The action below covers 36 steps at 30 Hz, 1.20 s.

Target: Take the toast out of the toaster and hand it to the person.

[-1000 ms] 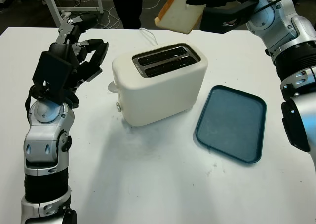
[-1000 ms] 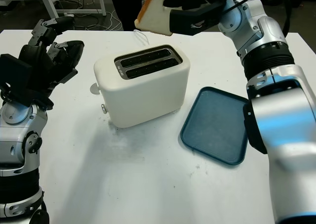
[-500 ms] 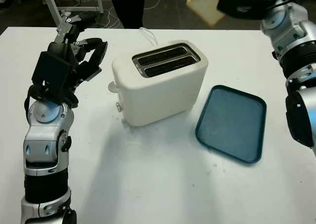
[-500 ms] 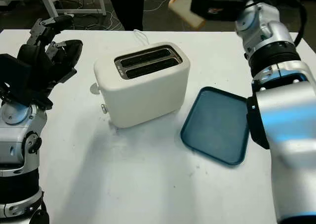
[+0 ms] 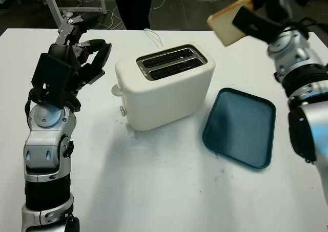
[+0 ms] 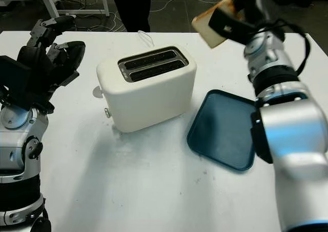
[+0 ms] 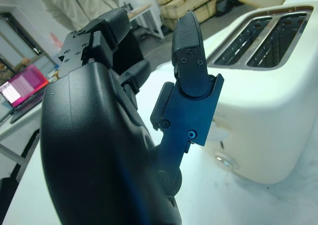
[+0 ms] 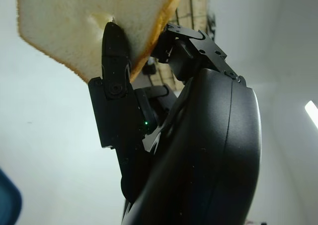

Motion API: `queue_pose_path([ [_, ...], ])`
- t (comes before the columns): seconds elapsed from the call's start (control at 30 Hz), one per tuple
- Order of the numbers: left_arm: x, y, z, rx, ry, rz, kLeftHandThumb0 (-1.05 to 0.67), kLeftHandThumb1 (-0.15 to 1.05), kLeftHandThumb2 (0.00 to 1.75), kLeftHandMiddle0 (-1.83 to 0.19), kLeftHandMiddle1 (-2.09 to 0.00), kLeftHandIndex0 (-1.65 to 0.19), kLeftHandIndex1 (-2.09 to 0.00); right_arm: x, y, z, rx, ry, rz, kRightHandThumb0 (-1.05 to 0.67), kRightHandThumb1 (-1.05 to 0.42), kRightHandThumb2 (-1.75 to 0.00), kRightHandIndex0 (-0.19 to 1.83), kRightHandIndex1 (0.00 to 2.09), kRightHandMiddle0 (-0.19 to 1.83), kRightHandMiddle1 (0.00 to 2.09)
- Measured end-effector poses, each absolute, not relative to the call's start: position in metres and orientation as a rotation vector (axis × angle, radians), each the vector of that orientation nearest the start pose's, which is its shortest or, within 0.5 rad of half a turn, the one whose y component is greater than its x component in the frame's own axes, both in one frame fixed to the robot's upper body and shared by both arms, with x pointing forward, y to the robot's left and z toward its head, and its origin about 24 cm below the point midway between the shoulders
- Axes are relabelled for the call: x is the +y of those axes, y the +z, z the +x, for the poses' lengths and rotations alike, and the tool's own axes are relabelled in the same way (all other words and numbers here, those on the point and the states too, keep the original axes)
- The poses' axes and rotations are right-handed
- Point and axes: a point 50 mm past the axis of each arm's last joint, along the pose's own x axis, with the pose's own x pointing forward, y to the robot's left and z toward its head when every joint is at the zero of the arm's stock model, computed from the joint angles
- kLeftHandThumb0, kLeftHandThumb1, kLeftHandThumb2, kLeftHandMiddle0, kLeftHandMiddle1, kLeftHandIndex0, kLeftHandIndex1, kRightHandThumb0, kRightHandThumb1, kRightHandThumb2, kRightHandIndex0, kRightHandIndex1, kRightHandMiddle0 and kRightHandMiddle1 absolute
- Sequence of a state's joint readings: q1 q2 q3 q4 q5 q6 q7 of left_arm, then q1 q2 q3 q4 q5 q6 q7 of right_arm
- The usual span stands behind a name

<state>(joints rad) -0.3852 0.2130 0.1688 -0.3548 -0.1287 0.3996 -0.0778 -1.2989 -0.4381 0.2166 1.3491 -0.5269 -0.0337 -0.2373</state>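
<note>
Toast out of toaster, swinging away to its right-rear, held high.

Right hand (image 5: 256,14) pinches toast (image 5: 229,23) between fingers (image 8: 115,56), now above and right-rear of toaster (image 5: 165,83); a second ago it was over the toaster's rear edge, so it has carried right, off the slots. Both slots look empty, so extraction is done and only the handover is left. Person (image 5: 131,4) stands behind toaster past the counter (image 5: 154,191) far edge, so the toast seems meant for them. Left hand (image 5: 82,53) open, raised left of toaster, unmoved. Blue tray (image 5: 240,127) right of toaster, under the arm's path. Open air above toaster, free room to swing back.
</note>
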Motion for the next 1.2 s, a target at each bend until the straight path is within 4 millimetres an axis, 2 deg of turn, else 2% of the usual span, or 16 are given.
queue_pose_path([
  [0.1,0.1833,0.1971,0.2900,-0.350,-0.044,0.080,-0.44,0.77,0.56,0.00,-1.04,-0.01,-0.88,-0.2100,0.2174,0.4265,-0.062,-0.258,-1.060,-0.28,-0.92,-0.31,0.72,1.75,0.41,1.73],
  [0.17,0.1833,0.1971,0.2900,-0.349,-0.043,0.081,-0.43,0.78,0.57,0.00,-1.04,-0.01,-0.88,-0.2095,0.2169,0.4267,-0.058,-0.250,-1.061,-0.27,-0.92,-0.30,0.69,1.75,0.48,1.59],
  [0.2,0.1834,0.1971,0.2900,-0.349,-0.043,0.081,-0.43,0.78,0.57,0.00,-1.04,-0.01,-0.88,-0.2095,0.2168,0.4267,-0.057,-0.250,-1.060,-0.28,-0.92,-0.30,0.73,1.75,0.49,1.65],
  [0.3,0.1835,0.1968,0.2899,-0.348,-0.043,0.080,-0.42,0.77,0.58,0.00,-1.03,-0.01,-0.87,-0.2100,0.2166,0.4266,-0.052,-0.253,-1.057,-0.31,-0.92,-0.29,0.75,1.75,0.50,1.56],
  [0.47,0.1825,0.1963,0.2900,-0.348,-0.044,0.073,-0.43,0.76,0.58,0.00,-1.03,-0.01,-0.88,-0.2090,0.2156,0.4268,-0.048,-0.248,-1.086,-0.33,-0.92,-0.30,0.78,1.75,0.55,1.62],
  [0.57,0.1824,0.1962,0.2900,-0.348,-0.044,0.072,-0.43,0.76,0.59,0.00,-1.04,-0.01,-0.88,-0.2090,0.2156,0.4268,-0.048,-0.248,-1.085,-0.30,-0.92,-0.31,0.77,1.75,0.51,1.72],
  [0.93,0.1825,0.1963,0.2900,-0.348,-0.043,0.074,-0.43,0.74,0.62,0.00,-1.04,-0.02,-0.88,-0.2085,0.2151,0.4269,-0.043,-0.237,-1.090,-0.28,-0.92,-0.31,0.80,1.75,0.55,1.75],
  [1.0,0.1825,0.1963,0.2900,-0.348,-0.043,0.074,-0.43,0.73,0.62,0.00,-1.05,-0.02,-0.89,-0.2085,0.2151,0.4269,-0.043,-0.237,-1.094,-0.29,-0.92,-0.31,0.75,1.75,0.51,1.69],
  [1.07,0.1825,0.1963,0.2900,-0.348,-0.043,0.074,-0.44,0.73,0.63,0.00,-1.07,-0.03,-0.89,-0.2084,0.2151,0.4269,-0.044,-0.235,-1.107,-0.29,-0.92,-0.30,0.76,1.75,0.58,1.62],
  [1.2,0.1827,0.1962,0.2901,-0.347,-0.041,0.079,-0.43,0.73,0.64,0.00,-1.07,-0.02,-0.90,-0.2085,0.2151,0.4269,-0.046,-0.235,-1.121,-0.29,-0.92,-0.30,0.79,1.75,0.52,1.74],
])
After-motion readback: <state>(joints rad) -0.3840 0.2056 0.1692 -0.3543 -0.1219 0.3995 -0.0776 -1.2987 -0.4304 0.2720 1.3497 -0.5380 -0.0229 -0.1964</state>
